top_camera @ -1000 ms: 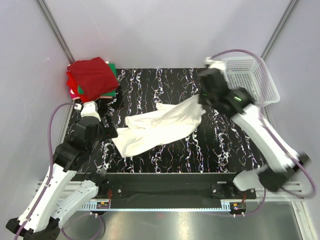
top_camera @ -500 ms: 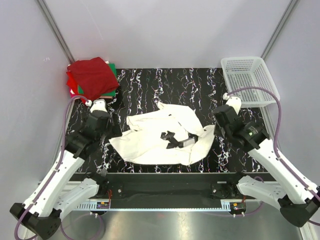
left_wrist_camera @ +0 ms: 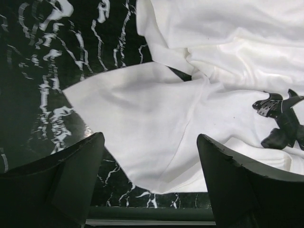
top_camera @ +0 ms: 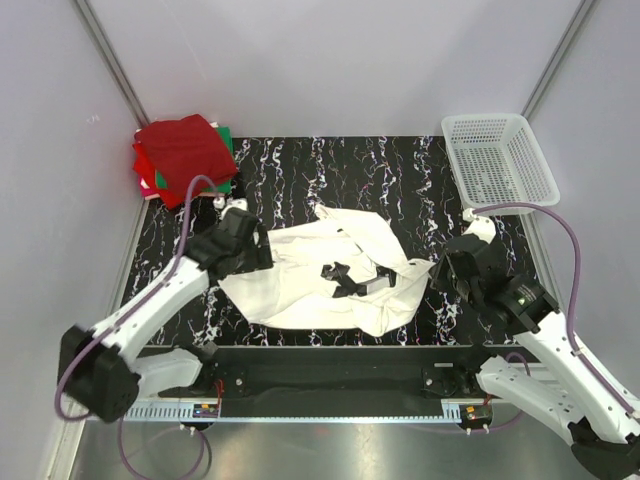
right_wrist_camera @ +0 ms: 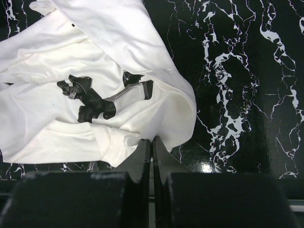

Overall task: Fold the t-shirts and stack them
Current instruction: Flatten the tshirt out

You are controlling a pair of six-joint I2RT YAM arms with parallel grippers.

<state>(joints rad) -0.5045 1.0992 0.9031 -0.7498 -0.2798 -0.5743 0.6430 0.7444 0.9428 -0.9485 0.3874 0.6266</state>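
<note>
A white t-shirt point(top_camera: 320, 275) with a black print lies crumpled in the middle of the black marbled table. My left gripper point(top_camera: 250, 255) hovers open over the shirt's left side; in the left wrist view the wide-apart fingers of the left gripper point(left_wrist_camera: 151, 137) frame a flat white flap point(left_wrist_camera: 142, 128), with nothing between them. My right gripper point(top_camera: 432, 275) is at the shirt's right edge. The right wrist view shows this right gripper point(right_wrist_camera: 152, 139) shut, with the white cloth point(right_wrist_camera: 142, 109) puckered at its tips. Folded t-shirts are stacked at the back left: dark red point(top_camera: 183, 152) on top, bright red point(top_camera: 143, 165) and green point(top_camera: 226, 140) below.
A white plastic mesh basket point(top_camera: 500, 160) stands at the back right corner. The table's near edge, a dark rail point(top_camera: 330, 365), runs just in front of the shirt. Grey walls close in the table on the left, right and back.
The right arm swung from the back right to the near right, dragging the shirt's right end with it; the shirt now lies spread, print up. The left gripper moved right onto the shirt's left side.
</note>
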